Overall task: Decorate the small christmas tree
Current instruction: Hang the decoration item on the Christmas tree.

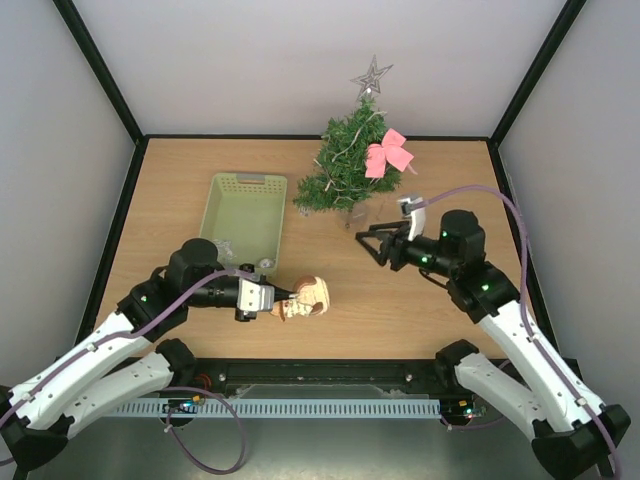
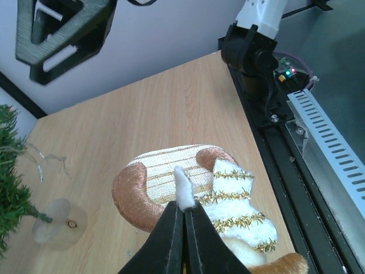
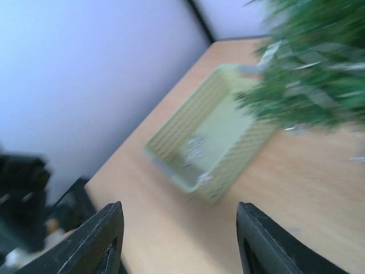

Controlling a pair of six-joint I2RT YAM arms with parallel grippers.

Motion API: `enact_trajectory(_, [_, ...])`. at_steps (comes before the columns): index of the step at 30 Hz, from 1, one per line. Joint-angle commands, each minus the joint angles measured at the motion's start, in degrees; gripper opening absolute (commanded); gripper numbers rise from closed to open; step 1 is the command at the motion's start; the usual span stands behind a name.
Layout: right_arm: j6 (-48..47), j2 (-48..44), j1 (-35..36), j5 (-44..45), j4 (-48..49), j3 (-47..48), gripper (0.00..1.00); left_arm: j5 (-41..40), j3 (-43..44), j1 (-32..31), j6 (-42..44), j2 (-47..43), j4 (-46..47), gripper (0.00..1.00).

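Observation:
The small christmas tree (image 1: pixel 343 168) stands at the back of the table, topped by a silver star (image 1: pixel 371 76) and carrying a pink bow (image 1: pixel 388 152). Its green branches also show in the left wrist view (image 2: pixel 8 188) and, blurred, in the right wrist view (image 3: pixel 319 74). My left gripper (image 1: pixel 279 298) (image 2: pixel 184 210) is shut on the white tuft of a fabric ornament (image 1: pixel 306 296) (image 2: pixel 171 182), copper and cream with gold tinsel stripes, which it holds above the wood. In front of the tree my right gripper (image 1: pixel 372 240) (image 3: pixel 181 242) hangs open with nothing between its fingers.
A pale green basket (image 1: pixel 245 210) (image 3: pixel 228 165) sits left of the tree with small silvery pieces inside. The tree's round base (image 2: pixel 56 221) rests on the table. Black frame rails run along the table edges, and grey walls close in both sides.

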Motion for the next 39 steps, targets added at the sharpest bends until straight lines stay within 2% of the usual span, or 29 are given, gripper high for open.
enact_trajectory(1, [-0.31,1.85,7.58,-12.10,3.03,-0.18,0.54,4.79,3.37,-0.30,5.53,1.63,-3.36,0.02])
enact_trajectory(5, [-1.63,4.68,16.27,-14.44,4.45,0.13,0.60,6.61,4.11,-0.36,7.43,2.40,-4.72,0.02])
enact_trajectory(9, [-4.85,8.49,21.34,-13.67,2.22,1.38,0.66,8.02,4.13,-0.38,8.70,1.98,-4.82,0.02])
enact_trajectory(15, [-7.45,13.16,25.33,-15.61,1.26,2.37,0.71,9.18,4.34,-0.40,11.38,1.64,-6.48,0.02])
enact_trajectory(21, [-10.49,16.90,25.76,-17.22,-0.94,4.06,0.73,11.40,4.65,-0.33,13.29,1.50,-7.28,0.02])
enact_trajectory(25, [-12.29,17.77,26.02,-21.34,-0.77,4.56,0.61,11.19,4.92,-0.38,13.53,1.66,-7.46,0.02])
enact_trajectory(28, [-13.91,16.37,26.06,-21.89,-0.94,4.35,0.42,11.05,5.23,-0.40,13.66,1.82,-7.61,0.02])
enact_trajectory(33, [-16.07,16.37,26.05,-24.29,-2.84,3.88,0.38,10.93,5.46,-0.40,14.28,2.05,-7.89,0.02])
enact_trajectory(39, [-17.85,17.32,26.49,-23.45,-3.84,4.21,0.10,10.35,5.12,-0.38,13.79,2.30,-7.07,0.03])
